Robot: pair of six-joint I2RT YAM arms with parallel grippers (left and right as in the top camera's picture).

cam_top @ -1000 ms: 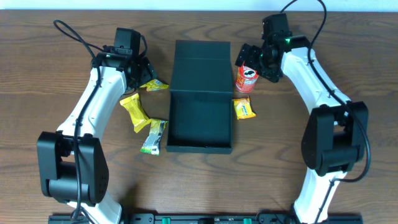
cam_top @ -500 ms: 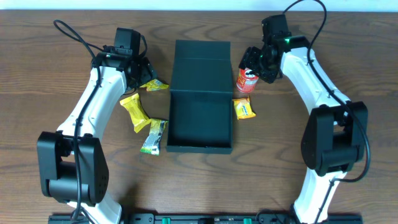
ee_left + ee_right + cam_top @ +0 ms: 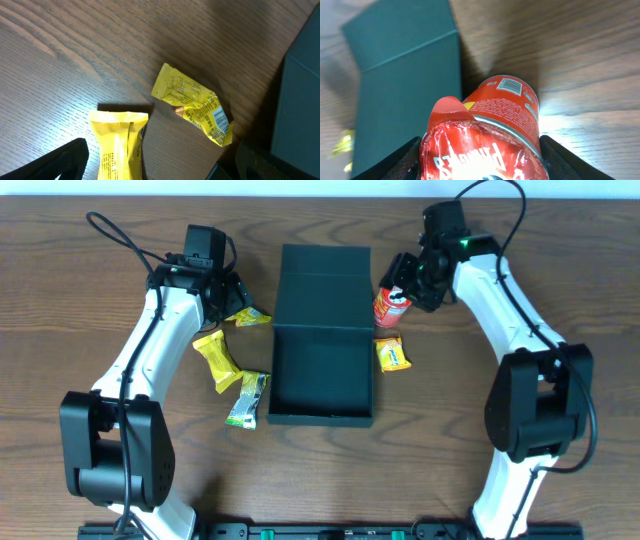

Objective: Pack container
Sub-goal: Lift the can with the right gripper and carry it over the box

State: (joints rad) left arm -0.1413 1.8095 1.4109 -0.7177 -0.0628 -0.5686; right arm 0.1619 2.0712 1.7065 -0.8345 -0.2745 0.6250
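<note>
Teal-green, matte and rectangular, the rigid container (image 3: pixel 322 375) lies open at the centre of a brown wooden table (image 3: pixel 60 300), its flap lid laid back. Beside that lid's right edge, the right gripper (image 3: pixel 398 292) clamps a tilted red cylindrical chip can (image 3: pixel 390 306). Left of the container, the left gripper (image 3: pixel 230 298) hovers with jaws spread wide over a crumpled yellow snack packet (image 3: pixel 246 317).

Teal container (image 3: pixel 322 290), red can (image 3: pixel 390 305)

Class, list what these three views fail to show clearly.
- Right wrist: the red chip can fills only the lower middle of the view, and the bottom edge cuts off its near end.
- Left wrist: the right edge cuts off the container, so its inside is unseen.
- Overhead: print on the yellow packet nearest the can is too small to read.
</note>
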